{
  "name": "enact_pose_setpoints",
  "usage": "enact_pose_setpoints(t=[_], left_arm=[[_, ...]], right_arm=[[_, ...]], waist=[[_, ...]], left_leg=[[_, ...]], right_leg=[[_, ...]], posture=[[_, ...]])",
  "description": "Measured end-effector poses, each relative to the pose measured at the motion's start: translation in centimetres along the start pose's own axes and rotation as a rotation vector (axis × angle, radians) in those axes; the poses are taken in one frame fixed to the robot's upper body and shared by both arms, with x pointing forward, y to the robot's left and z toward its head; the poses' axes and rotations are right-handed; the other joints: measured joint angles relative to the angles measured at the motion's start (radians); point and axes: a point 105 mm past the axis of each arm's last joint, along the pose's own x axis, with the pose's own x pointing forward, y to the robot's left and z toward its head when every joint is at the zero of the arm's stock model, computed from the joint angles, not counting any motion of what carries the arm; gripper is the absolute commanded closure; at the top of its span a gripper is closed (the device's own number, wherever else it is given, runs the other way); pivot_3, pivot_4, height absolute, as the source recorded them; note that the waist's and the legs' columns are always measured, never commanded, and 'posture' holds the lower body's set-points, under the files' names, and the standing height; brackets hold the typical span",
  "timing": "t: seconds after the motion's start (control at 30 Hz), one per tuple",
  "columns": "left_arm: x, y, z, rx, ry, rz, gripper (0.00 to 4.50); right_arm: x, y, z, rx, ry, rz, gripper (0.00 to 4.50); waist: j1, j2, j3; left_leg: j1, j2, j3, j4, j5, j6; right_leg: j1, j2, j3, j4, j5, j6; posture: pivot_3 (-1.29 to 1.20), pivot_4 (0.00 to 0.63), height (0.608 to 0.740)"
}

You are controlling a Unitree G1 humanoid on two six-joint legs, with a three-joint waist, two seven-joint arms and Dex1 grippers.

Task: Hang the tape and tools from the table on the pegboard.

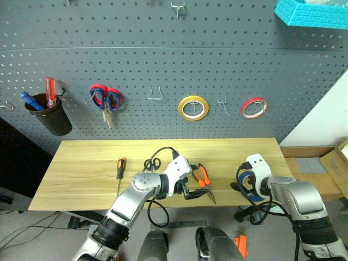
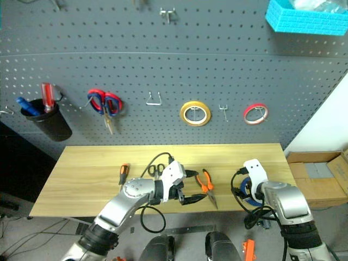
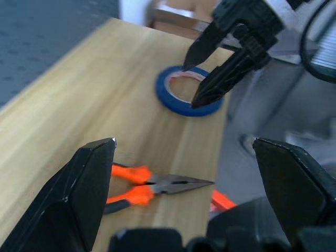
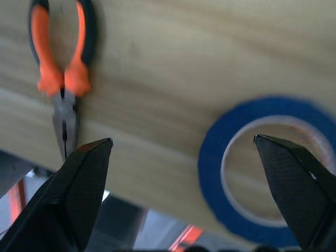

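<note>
While both tools stand released, the right tool [image 1: 243, 184] is best lowered squarely over the tape [image 4: 273, 168] at the tabletop's [image 1: 87, 163] near edge.

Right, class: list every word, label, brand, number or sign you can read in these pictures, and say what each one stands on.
None can be read.
Pliers: no marking shows on the handles.
Blue tape: plain ring, no print.
Yellow roll and red roll on the pegboard: no lettering shows.
Cardboard boxes: too small to tell whether they bear any print.
</note>
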Motion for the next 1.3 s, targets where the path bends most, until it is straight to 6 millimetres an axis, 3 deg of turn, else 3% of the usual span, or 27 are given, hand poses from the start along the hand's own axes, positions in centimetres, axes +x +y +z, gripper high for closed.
enact_pose_setpoints(t=[0.13, 0.37, 0.77, 0.9, 1.17, 1.3], left_arm=[[0.9, 0.4, -0.2, 0.048, -0.001, -0.017, 0.04], [1.9, -0.6, -0.1, 0.052, -0.012, -0.064, 0.04], [1.7, -1.5, 0.2, 0.053, -0.027, -0.067, 0.04], [1.7, -1.6, 0.2, 0.043, -0.03, -0.054, 0.0], [2.1, -1.4, 1.3, 0.029, -0.054, -0.057, 0.0], [2.3, -1.2, 1.8, 0.038, -0.068, -0.057, 0.0]], right_arm=[[0.5, 0.0, 0.3, 0.049, 0.014, -0.008, 0.0], [1.2, -0.5, -0.1, 0.086, 0.052, -0.03, 0.0], [1.3, -2.1, 0.3, 0.107, 0.056, -0.076, 0.0], [1.3, -2.3, 0.2, 0.111, 0.055, -0.083, 1.22], [1.3, -2.5, 0.2, 0.102, 0.048, -0.088, 4.08], [1.1, -2.5, 0.1, 0.017, 0.035, -0.093, 4.14]], waist=[[-0.004, -0.001, 0.03], [-0.004, 0.0, 0.066], [-0.011, -0.005, 0.108], [-0.017, -0.006, 0.112], [-0.025, -0.007, 0.116], [-0.026, -0.006, 0.116]], left_leg=[[-0.001, 0.0, -0.001, 0.0, 0.0, 0.0], [-0.004, 0.0, -0.001, 0.0, -0.001, 0.001], [-0.004, 0.002, -0.003, 0.0, -0.001, 0.001], [-0.004, 0.002, -0.003, -0.001, -0.002, 0.001], [-0.006, 0.002, -0.003, -0.001, -0.002, 0.001], [-0.008, 0.002, -0.003, -0.001, -0.002, 0.0]], right_leg=[[-0.001, 0.0, 0.001, 0.001, 0.0, 0.001], [-0.004, -0.001, 0.002, 0.0, -0.001, 0.004], [-0.004, -0.003, 0.003, 0.0, -0.002, 0.006], [-0.004, -0.004, 0.004, 0.0, -0.002, 0.007], [-0.006, -0.004, 0.004, -0.001, -0.003, 0.008], [-0.008, -0.004, 0.003, -0.001, -0.003, 0.008]], posture=[[0.08, 0.311, 0.74], [0.09, 0.337, 0.74], [0.1, 0.373, 0.74], [0.09, 0.374, 0.74], [0.08, 0.371, 0.74], [0.08, 0.365, 0.74]])
